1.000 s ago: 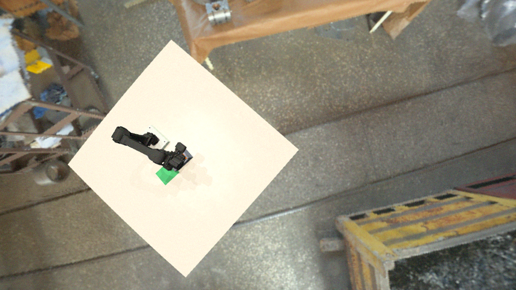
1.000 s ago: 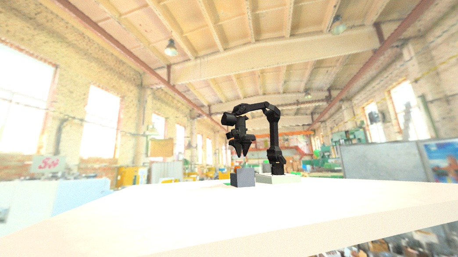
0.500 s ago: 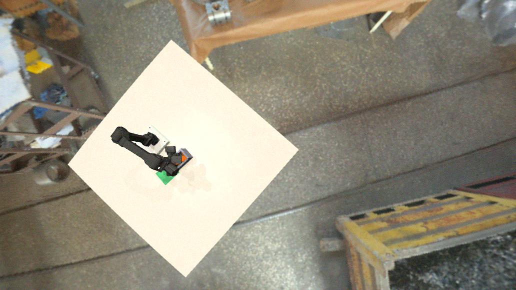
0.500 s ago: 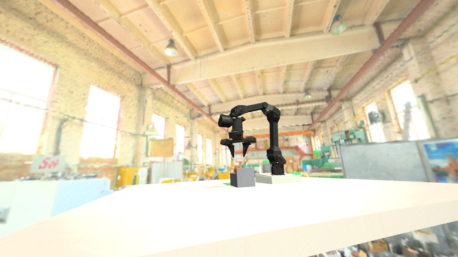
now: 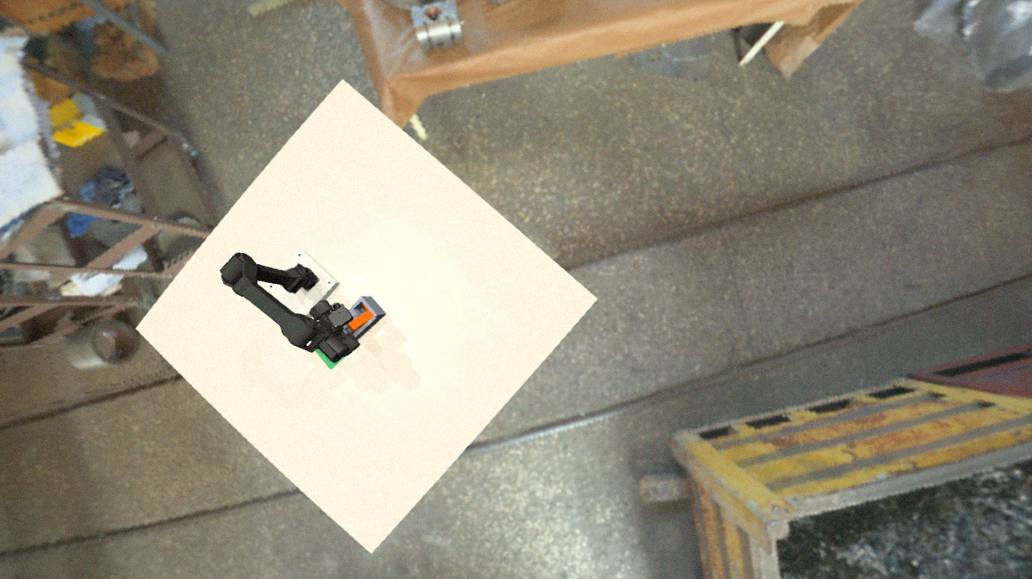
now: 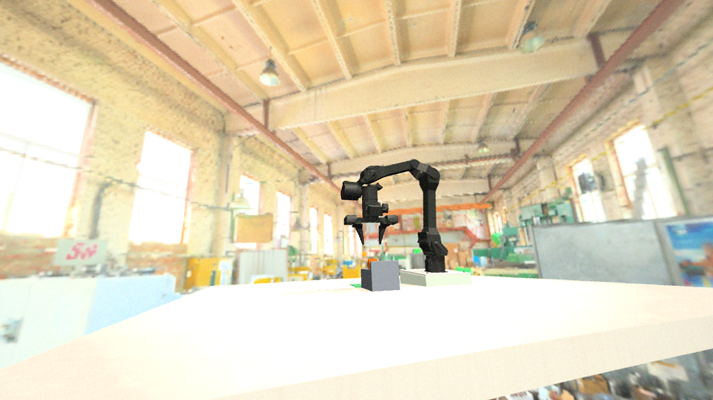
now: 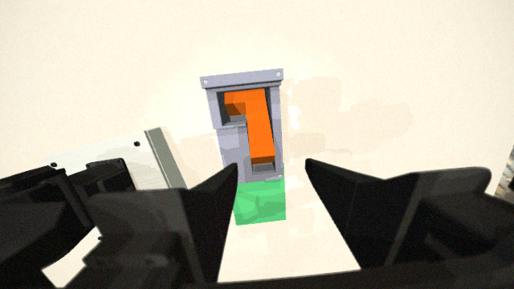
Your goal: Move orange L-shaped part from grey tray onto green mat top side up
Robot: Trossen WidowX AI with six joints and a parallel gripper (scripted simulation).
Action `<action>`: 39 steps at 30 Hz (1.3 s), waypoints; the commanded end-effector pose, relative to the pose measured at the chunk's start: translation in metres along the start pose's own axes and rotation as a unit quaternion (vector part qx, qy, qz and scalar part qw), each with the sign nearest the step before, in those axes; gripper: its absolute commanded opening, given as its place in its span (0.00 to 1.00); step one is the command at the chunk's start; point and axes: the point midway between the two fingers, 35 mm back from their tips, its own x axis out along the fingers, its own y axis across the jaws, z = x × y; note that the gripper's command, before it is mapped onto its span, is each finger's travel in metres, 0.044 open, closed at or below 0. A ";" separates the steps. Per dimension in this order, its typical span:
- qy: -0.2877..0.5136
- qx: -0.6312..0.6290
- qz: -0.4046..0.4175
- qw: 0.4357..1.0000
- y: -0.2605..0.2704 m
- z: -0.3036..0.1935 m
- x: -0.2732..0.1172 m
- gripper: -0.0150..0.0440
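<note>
The orange L-shaped part [image 5: 361, 319] [image 6: 372, 260] [image 7: 259, 124] is tipped in the pocket of the grey tray [image 6: 380, 277] [image 7: 241, 77]. Its L-shaped end sits low in the pocket and its straight end is raised, with pocket floor showing beyond that end in the wrist view. My gripper [image 6: 371, 245] [image 7: 271, 165] is open and empty. It hangs above the tray, and the raised end appears between the fingertips' directions in the wrist view, with no contact visible. The green mat [image 5: 330, 363] [image 6: 356, 285] [image 7: 261, 201] adjoins the tray beyond the raised end, partly hidden by the arm in the top view.
The arm's pale base plate [image 5: 324, 279] [image 6: 440, 278] [image 7: 140, 154] stands beside the tray, to its left in the wrist view. The tray has a raised wall behind the L-shaped end. All stand on the pale table top [image 5: 457, 296] [image 6: 304, 341].
</note>
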 end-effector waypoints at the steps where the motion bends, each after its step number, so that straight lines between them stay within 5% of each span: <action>1: 0.003 -0.027 0.004 1.000 0.002 -0.004 0.001 0.73; 39: 0.002 -0.027 0.004 1.000 0.002 -0.004 0.071 0.73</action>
